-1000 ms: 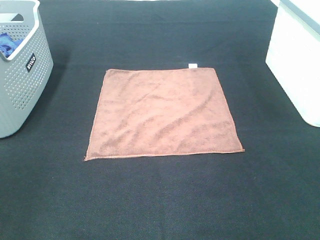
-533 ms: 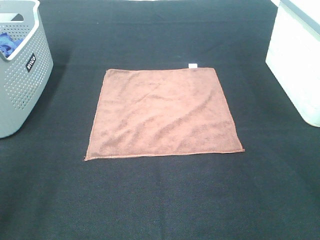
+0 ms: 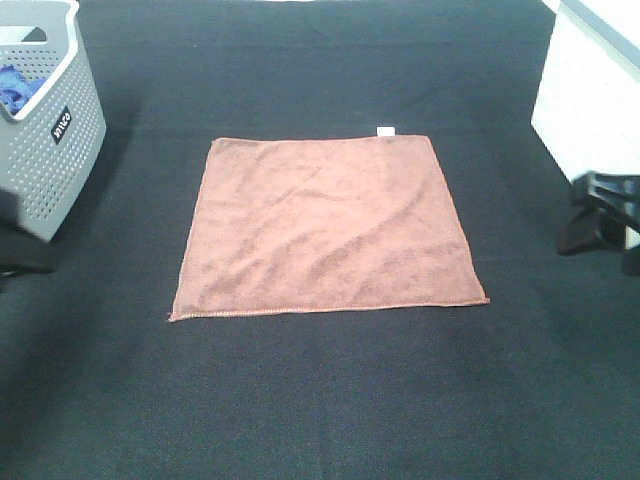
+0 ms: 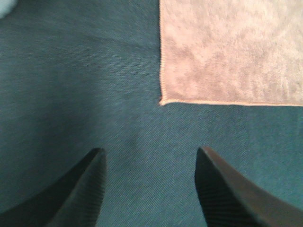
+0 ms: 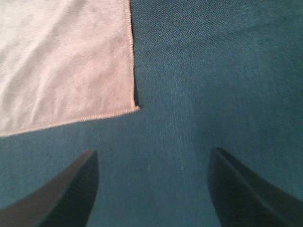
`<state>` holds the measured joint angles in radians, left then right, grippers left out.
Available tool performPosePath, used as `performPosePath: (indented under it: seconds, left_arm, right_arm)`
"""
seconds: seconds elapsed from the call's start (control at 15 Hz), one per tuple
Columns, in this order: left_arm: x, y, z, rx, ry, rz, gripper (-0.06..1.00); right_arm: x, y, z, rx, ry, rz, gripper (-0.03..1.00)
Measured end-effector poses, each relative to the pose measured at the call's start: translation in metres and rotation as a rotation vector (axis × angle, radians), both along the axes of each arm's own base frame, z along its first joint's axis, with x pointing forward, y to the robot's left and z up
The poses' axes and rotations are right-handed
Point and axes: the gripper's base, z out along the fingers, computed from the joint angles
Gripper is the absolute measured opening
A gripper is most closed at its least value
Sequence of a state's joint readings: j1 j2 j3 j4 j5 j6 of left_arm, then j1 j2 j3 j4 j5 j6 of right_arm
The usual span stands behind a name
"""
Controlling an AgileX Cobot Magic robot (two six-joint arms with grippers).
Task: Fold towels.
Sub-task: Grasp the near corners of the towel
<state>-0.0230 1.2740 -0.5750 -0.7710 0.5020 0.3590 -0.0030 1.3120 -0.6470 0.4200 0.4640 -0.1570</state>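
Observation:
The reddish-brown towel [image 3: 325, 225] lies flat and unfolded on the black table, its small white tag [image 3: 385, 130] at the far edge. My left gripper [image 4: 150, 153] is open and empty, hovering just off the towel's near left corner [image 4: 162, 101]. In the exterior view it is only a dark shape at the left edge [image 3: 15, 240]. My right gripper [image 5: 154, 156] is open and empty, just off the towel's near right corner [image 5: 137, 108]. It shows at the right edge of the exterior view [image 3: 600, 215], apart from the towel.
A grey perforated basket [image 3: 55, 140] holding something blue [image 3: 12, 88] stands at the far left. A white bin [image 3: 590, 110] stands at the far right, close behind my right gripper. Black table cloth [image 3: 320, 400] surrounds the towel.
Both grippers have come into the exterior view, the left at the left edge and the right at the right edge. The towel has not moved.

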Motion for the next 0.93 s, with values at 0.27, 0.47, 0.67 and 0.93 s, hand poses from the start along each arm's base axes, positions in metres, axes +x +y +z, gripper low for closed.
performPosePath:
  seconds: [0.27,0.47,0.67,0.93]
  left_arm:
    - [0.053,-0.011,-0.041,-0.113,0.105,-0.033,0.55]
    - [0.081,-0.017,-0.07,-0.189,0.161,-0.026,0.55]
    - [0.091,-0.018,-0.083,-0.188,0.183,-0.034,0.55]
    - [0.109,-0.04,-0.105,-0.164,0.203,-0.119,0.55]
  right_arm:
    - [0.054,0.002,-0.021,-0.013,0.098,0.083,0.63]
    - [0.094,0.009,-0.039,0.029,0.211,0.18,0.63]
    - [0.113,0.014,-0.056,0.089,0.27,0.225,0.64]
    - [0.129,0.016,-0.077,0.152,0.29,0.236,0.71]
